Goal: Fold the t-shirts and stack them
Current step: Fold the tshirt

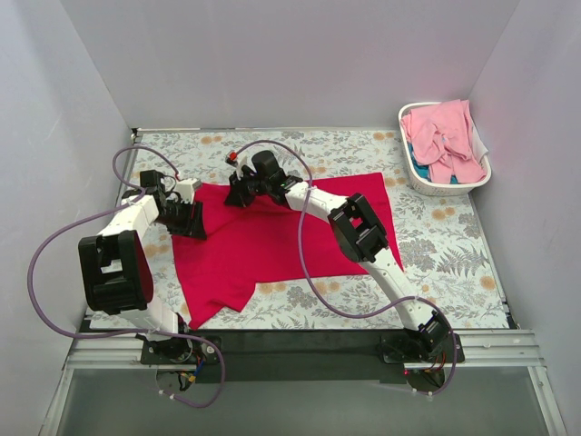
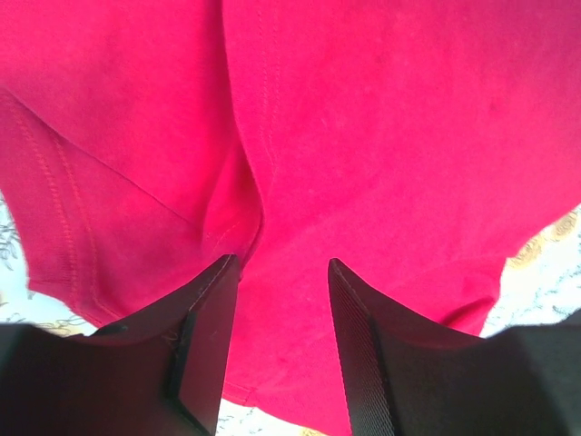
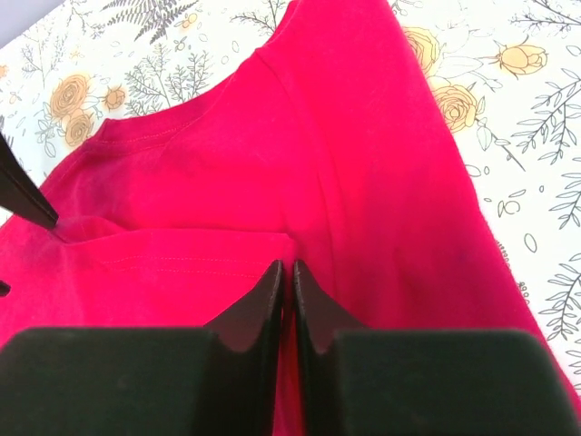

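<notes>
Plainly, left tool point(image 2: 282, 263) spread over red t-shirt point(image 1: 272, 241); right tool point(image 3: 287, 268) pinches its fold.

Your left arm point(image 1: 127, 227) bent, wrist angled down | left gripper point(image 2: 283, 263) jaws apart | your right arm point(image 1: 363, 232) stretched forward-left | right gripper point(image 3: 286, 265) jaws nearly touching

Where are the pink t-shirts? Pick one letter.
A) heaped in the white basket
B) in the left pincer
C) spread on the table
A: the pink t-shirts lie heaped in the white basket at the far right corner; only the red t-shirt lies spread out.
</notes>
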`<state>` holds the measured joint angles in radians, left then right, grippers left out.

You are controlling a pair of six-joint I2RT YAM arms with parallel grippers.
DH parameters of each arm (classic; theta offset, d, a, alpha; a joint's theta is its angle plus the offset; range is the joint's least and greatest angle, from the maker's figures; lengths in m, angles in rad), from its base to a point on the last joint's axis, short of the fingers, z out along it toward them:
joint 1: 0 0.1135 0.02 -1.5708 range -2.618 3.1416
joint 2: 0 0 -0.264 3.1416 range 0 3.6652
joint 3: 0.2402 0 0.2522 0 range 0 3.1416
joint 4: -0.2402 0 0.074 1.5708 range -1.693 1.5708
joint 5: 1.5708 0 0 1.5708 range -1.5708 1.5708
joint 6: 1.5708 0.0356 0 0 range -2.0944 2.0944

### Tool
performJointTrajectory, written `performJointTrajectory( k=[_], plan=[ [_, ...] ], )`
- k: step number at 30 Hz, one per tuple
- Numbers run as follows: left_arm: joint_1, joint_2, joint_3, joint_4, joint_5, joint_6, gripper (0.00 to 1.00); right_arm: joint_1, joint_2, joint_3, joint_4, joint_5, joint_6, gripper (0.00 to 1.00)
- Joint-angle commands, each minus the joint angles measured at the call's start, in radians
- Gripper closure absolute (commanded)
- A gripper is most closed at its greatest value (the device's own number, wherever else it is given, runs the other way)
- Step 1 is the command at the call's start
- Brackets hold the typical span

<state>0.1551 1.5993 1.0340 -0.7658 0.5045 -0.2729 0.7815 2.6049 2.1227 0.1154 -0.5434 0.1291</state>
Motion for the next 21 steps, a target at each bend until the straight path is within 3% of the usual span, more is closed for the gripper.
performJointTrajectory(
  k=[1,4,14,21],
  plan=[
    [0.004,-0.006,0.000,0.045,-0.026,0.006,0.57,0.004,-0.045,0.008,0.044,-0.013,-0.006,0.89],
    [0.006,0.001,0.005,0.069,-0.053,0.003,0.55,0.004,-0.054,-0.001,0.044,-0.024,-0.005,0.99],
    [0.003,0.036,0.015,0.072,-0.086,0.031,0.57,0.004,-0.078,-0.017,0.044,-0.052,0.010,0.99],
    [0.003,0.025,0.034,0.042,-0.093,0.043,0.80,0.002,-0.106,-0.032,0.044,-0.069,0.018,0.99]
  ],
)
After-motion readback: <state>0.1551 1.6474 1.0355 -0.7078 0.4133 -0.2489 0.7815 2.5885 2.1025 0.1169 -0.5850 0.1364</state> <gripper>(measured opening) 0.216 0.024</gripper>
